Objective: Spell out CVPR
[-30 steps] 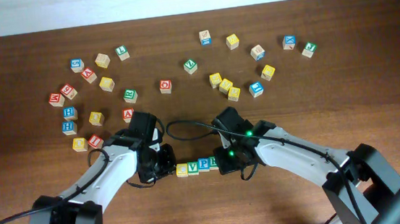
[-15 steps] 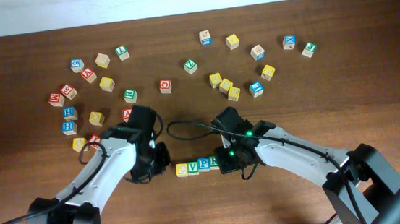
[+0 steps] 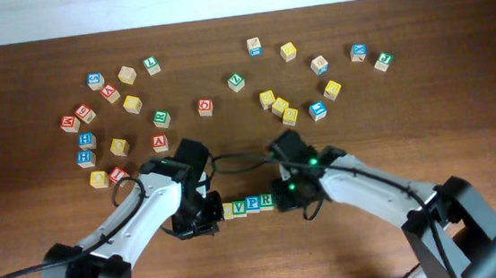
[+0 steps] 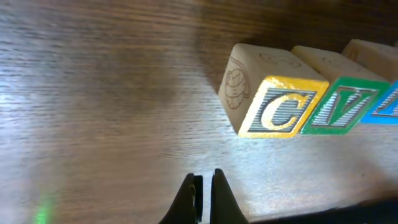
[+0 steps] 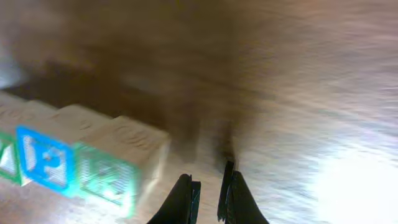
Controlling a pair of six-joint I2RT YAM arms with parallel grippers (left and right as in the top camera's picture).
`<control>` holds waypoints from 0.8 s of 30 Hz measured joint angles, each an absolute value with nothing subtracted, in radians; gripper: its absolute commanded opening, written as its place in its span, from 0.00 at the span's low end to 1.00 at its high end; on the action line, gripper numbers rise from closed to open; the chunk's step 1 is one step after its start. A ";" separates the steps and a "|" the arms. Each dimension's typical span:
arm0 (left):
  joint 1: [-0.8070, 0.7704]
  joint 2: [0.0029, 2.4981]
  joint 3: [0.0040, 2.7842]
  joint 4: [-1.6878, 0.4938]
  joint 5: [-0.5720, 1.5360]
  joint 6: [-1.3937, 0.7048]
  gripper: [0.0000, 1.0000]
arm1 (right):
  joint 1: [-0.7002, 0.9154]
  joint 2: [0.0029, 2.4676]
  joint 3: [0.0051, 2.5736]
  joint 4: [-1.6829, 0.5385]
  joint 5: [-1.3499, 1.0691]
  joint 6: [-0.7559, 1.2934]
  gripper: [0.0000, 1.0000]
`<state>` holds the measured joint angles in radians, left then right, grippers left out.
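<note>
Four cubes stand in a touching row near the table's front: yellow C (image 3: pixel 228 211), green V (image 3: pixel 240 208), blue P (image 3: pixel 252 203) and green R (image 3: pixel 265 200). In the left wrist view the C cube (image 4: pixel 283 112) and V cube (image 4: pixel 345 106) lie ahead and to the right, with the P cube (image 4: pixel 387 104) at the edge. My left gripper (image 4: pixel 203 179) is shut and empty, just left of the C. In the right wrist view the R cube (image 5: pixel 109 173) and P cube (image 5: pixel 42 158) sit to the left. My right gripper (image 5: pixel 208 182) is shut on nothing, beside the R, not touching it.
Loose letter cubes are scattered across the far half of the table. A left group includes a red cube (image 3: pixel 159 142) and a yellow cube (image 3: pixel 98 179) close to my left arm. A yellow cluster (image 3: pixel 278 107) and more cubes (image 3: pixel 359 53) lie at the right.
My left gripper pulled back to the left, then swung down and right to the C end of the row. The right gripper edged slightly right, uncovering the R cube.
</note>
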<state>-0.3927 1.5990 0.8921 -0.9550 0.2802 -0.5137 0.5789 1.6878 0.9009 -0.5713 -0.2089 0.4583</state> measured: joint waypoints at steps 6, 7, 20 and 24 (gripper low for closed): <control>-0.433 1.599 0.859 -0.880 0.285 -0.548 0.00 | 0.418 1.688 0.901 -0.576 -0.256 0.459 0.07; -0.437 1.599 0.855 -0.869 0.285 -0.554 0.00 | 0.405 1.688 0.901 -0.583 -0.258 0.459 0.07; -0.465 1.599 0.799 -0.706 0.262 -0.585 0.00 | 0.383 1.688 0.901 -0.590 -0.265 0.445 0.11; -0.465 1.608 0.799 -0.688 0.253 -0.585 0.00 | 0.383 1.688 0.901 -0.590 -0.265 0.445 0.11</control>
